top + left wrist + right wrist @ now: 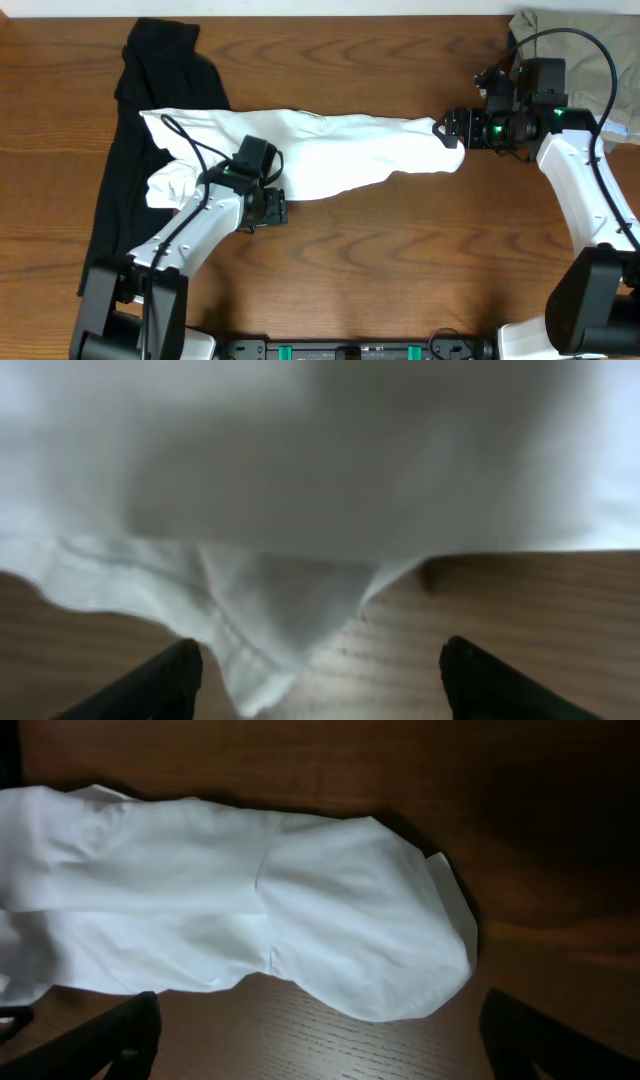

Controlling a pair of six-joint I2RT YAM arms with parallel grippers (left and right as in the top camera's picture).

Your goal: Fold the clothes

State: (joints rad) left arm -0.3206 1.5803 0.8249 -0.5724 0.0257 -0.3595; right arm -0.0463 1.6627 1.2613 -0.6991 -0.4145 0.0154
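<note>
Shirt, white [330, 150]: lies crumpled and stretched crosswise over the middle of the wooden table [400, 270]. Its left end overlaps a long black garment [125, 170] that runs down the table's left side.
Left gripper [270, 208]: at the shirt's near edge, jaws apart, a hanging corner of hem between the fingers [170, 680], nothing clamped.
Right gripper [445, 128]: at the shirt's right end, jaws spread wide, holding nothing.
Olive cloth [565, 45]: far right corner.
</note>
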